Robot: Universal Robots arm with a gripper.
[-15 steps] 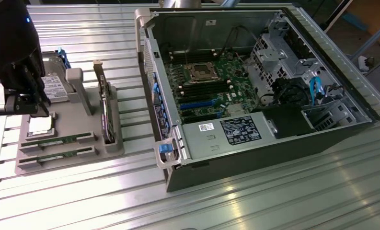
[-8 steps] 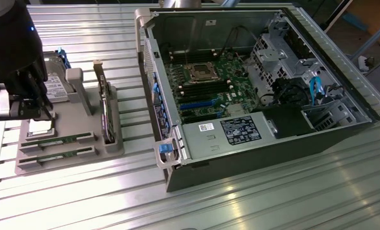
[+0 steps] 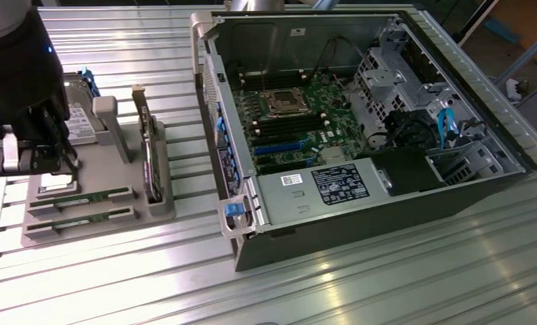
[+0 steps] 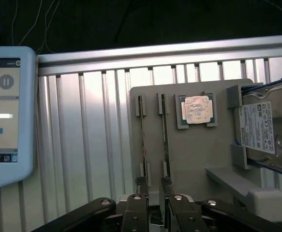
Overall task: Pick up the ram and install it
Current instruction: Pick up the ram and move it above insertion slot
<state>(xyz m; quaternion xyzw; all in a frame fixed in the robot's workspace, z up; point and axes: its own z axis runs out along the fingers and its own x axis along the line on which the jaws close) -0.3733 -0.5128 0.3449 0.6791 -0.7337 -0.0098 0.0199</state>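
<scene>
Two ram sticks, thin green boards with black chips, lie side by side in slots of a grey holder (image 3: 105,233): one ram stick (image 3: 78,198) farther back and its twin (image 3: 78,220) nearer the front. In the wrist view they appear edge-on as the first stick (image 4: 143,135) and the second stick (image 4: 165,130). My gripper (image 3: 56,166) hangs just above the holder, near the sticks' ends. In the wrist view the gripper (image 4: 153,186) is open, one fingertip (image 4: 141,182) over each stick's end, with only bare holder between them.
The holder also carries a square silver processor (image 4: 197,109), a hard drive (image 4: 264,128) and an upright dark expansion card (image 3: 149,156). An open computer case (image 3: 359,122) with its motherboard lies on the exterior view's right. A tablet (image 4: 5,111) lies on the ribbed metal table (image 3: 386,284).
</scene>
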